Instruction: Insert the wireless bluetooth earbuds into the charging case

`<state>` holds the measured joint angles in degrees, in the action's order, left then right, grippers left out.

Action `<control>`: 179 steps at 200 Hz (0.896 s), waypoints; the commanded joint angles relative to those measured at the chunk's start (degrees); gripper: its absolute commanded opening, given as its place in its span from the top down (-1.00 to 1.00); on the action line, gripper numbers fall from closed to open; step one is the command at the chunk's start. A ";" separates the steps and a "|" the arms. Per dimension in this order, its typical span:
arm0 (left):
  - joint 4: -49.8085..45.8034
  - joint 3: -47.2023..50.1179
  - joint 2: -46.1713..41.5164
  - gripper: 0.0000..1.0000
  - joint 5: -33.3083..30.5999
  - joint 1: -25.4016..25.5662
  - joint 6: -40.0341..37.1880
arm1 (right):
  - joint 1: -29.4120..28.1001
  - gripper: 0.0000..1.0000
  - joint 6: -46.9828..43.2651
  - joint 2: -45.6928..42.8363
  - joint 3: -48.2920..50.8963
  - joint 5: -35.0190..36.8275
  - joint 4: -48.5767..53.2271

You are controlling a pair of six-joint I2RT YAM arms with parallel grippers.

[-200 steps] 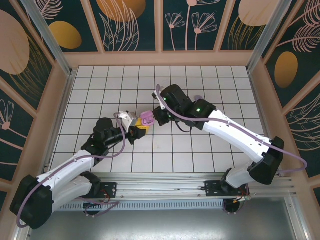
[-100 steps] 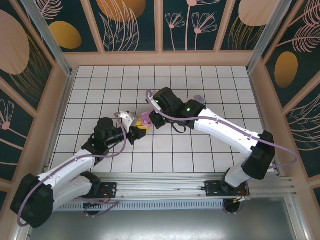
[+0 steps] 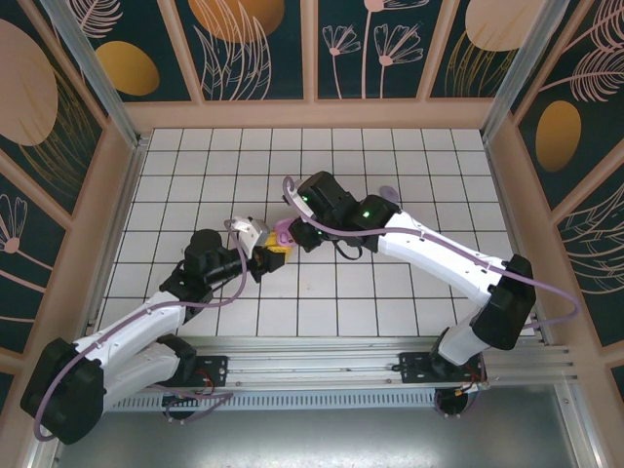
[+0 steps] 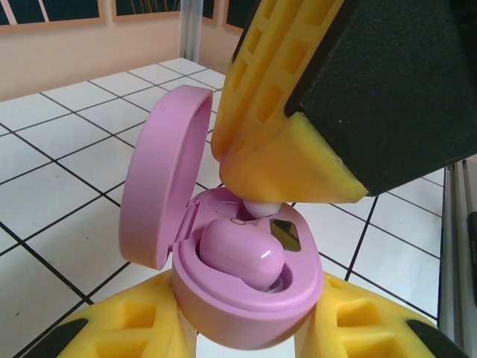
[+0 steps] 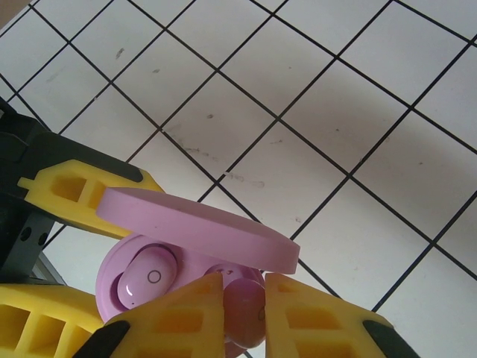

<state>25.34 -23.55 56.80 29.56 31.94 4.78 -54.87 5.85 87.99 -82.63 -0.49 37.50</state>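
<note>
My left gripper [image 4: 246,337] is shut on the base of the pink charging case [image 4: 250,302], whose lid [image 4: 158,179] stands open to the left. One pink earbud [image 4: 240,250] sits in its well. My right gripper [image 5: 244,289] comes down from above, shut on a second pink earbud [image 5: 244,312] that hangs over the case's other well, just under the lid [image 5: 195,227]. The seated bud [image 5: 141,282] shows to its left. In the top view both grippers meet at the case [image 3: 284,234] mid-table, left gripper [image 3: 272,252] below, right gripper [image 3: 293,234] above.
A lavender object [image 3: 388,192] lies on the white tiled floor [image 3: 195,175] just behind my right arm, partly hidden by it. Wooden walls [image 3: 312,114] ring the tiles. A metal rail [image 3: 322,351] runs along the near edge.
My right gripper has moved down with the earbud over the open case, then held almost still. The left arm and the case have not moved.
</note>
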 commanded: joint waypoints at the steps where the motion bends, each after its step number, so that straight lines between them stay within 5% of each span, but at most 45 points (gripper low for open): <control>1: 3.40 -0.58 0.33 0.98 0.33 0.13 0.81 | -0.61 0.67 -0.75 0.95 -0.01 -2.06 1.55; 179: 2.61 -0.71 0.09 0.98 -0.15 0.10 0.78 | -0.61 0.49 0.26 0.24 -0.16 -2.76 -0.20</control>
<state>25.50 -23.55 57.17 29.58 31.94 4.78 -54.85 5.89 88.25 -82.63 -1.17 37.47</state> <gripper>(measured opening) 0.295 0.252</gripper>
